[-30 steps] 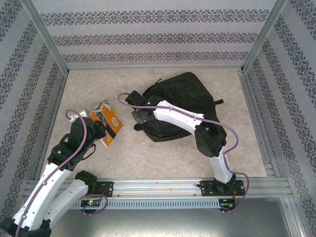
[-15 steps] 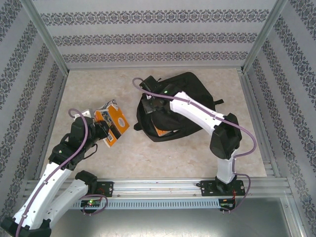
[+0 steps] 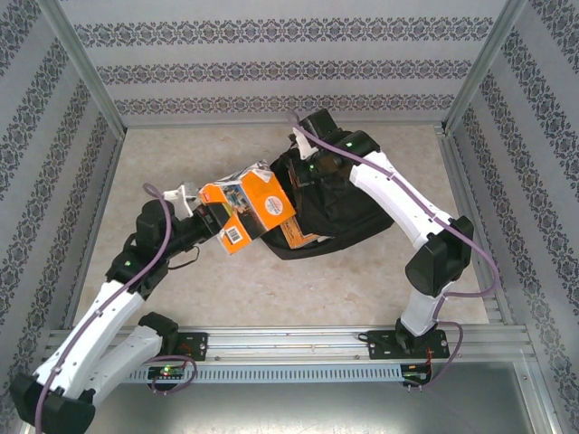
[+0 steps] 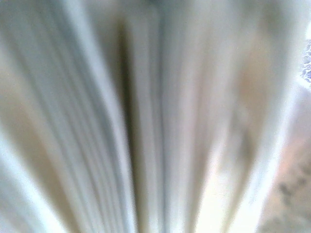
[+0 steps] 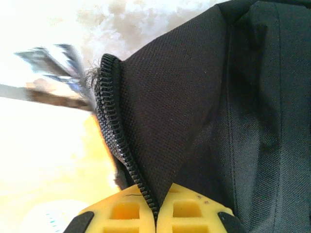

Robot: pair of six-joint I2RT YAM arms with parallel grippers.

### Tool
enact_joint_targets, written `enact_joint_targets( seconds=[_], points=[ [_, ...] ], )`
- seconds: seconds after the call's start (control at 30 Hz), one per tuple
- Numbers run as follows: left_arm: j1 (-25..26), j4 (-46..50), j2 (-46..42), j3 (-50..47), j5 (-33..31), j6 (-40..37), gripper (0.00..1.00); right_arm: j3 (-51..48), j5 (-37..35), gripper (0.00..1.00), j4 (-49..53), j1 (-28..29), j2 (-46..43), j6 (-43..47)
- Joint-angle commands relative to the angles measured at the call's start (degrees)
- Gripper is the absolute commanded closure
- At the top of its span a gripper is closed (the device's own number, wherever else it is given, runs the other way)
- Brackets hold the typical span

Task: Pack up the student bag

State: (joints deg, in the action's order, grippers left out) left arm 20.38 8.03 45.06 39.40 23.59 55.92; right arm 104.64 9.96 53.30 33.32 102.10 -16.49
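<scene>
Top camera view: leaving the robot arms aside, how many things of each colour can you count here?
black backpack: 1
orange books: 2
Total: 3

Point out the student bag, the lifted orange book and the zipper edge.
student bag (image 3: 336,221), top external view, on black fabric.
lifted orange book (image 3: 258,206), top external view, on its cover.
zipper edge (image 5: 116,141), right wrist view, on the teeth.
</scene>
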Motion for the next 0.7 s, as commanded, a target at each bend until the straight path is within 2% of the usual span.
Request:
enact_joint_targets(
  seconds=[0.0, 0.23, 0.43, 0.67],
  points=[
    [-0.95, -18.27, 4.26, -3.31, 4.98, 9.59, 1.00, 1.77, 4.68, 1.00, 1.46, -0.73, -3.12, 0.21],
    [-0.93, -24.40, 12.38, -3.87, 3.64, 8.39, 1.00, 2.77, 6.63, 1.00, 2.17, -1.15, -4.42, -0.72],
    [-0.69, -32.44, 19.12, -3.61, 5.20, 9.94, 1.00, 2.53, 8.51, 1.00, 1.44, -1.16, -4.97, -2.36],
    [2.80, -36.70, 26.21, -1.68, 3.67, 10.32, 1.00, 3.92, 8.40, 1.00, 1.04, -1.57, -5.07, -3.63]
  ],
)
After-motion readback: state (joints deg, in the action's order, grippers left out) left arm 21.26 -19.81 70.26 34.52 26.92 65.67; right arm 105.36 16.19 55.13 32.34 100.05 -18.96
